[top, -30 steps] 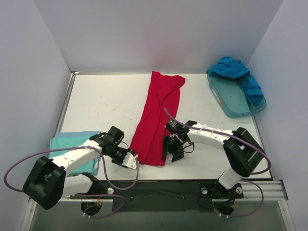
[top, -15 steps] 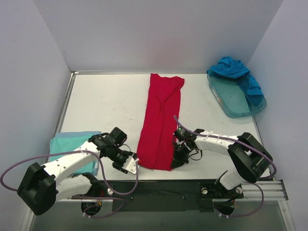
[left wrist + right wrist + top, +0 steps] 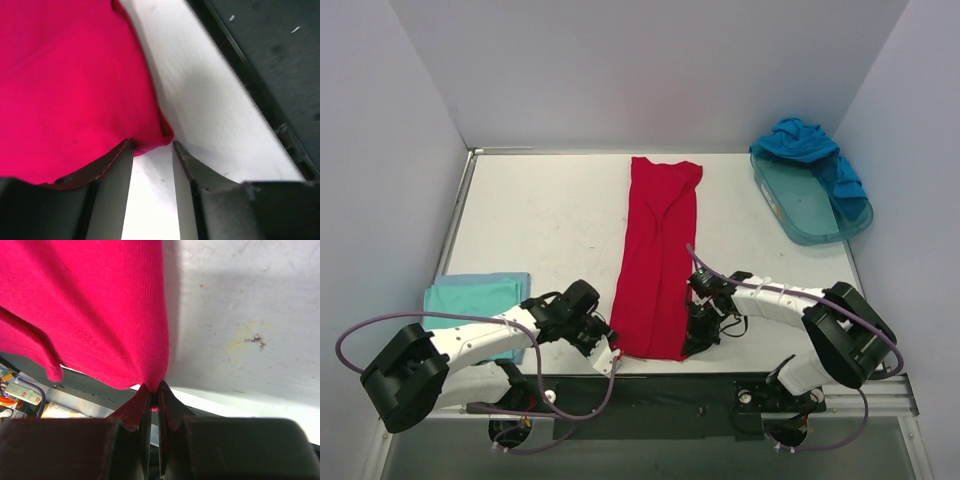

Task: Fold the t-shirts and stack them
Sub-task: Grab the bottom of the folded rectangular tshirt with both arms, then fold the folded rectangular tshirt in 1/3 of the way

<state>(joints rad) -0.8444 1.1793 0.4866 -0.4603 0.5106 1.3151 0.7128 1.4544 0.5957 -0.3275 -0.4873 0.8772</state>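
Note:
The red t-shirt (image 3: 658,250) lies as a long narrow strip down the middle of the table, its near end at the front edge. My right gripper (image 3: 692,345) is shut on that end's right corner (image 3: 156,377), with red cloth pinched between the fingertips (image 3: 155,388). My left gripper (image 3: 610,350) is at the near left corner, open. The cloth's tip (image 3: 162,134) reaches just between its fingertips (image 3: 151,146) without being pinched. An aqua t-shirt (image 3: 475,305) lies folded at the near left. A blue t-shirt (image 3: 805,140) is bunched on the tray's far end.
The translucent teal tray (image 3: 805,205) stands at the far right by the wall. White walls close in the table (image 3: 540,210) on three sides. A black rail (image 3: 650,392) runs along the near edge, just past both grippers.
Both grippers moved toward the near edge. The right one shut on the red shirt's near right corner and the strip straightened. The left one slid to the near left corner.

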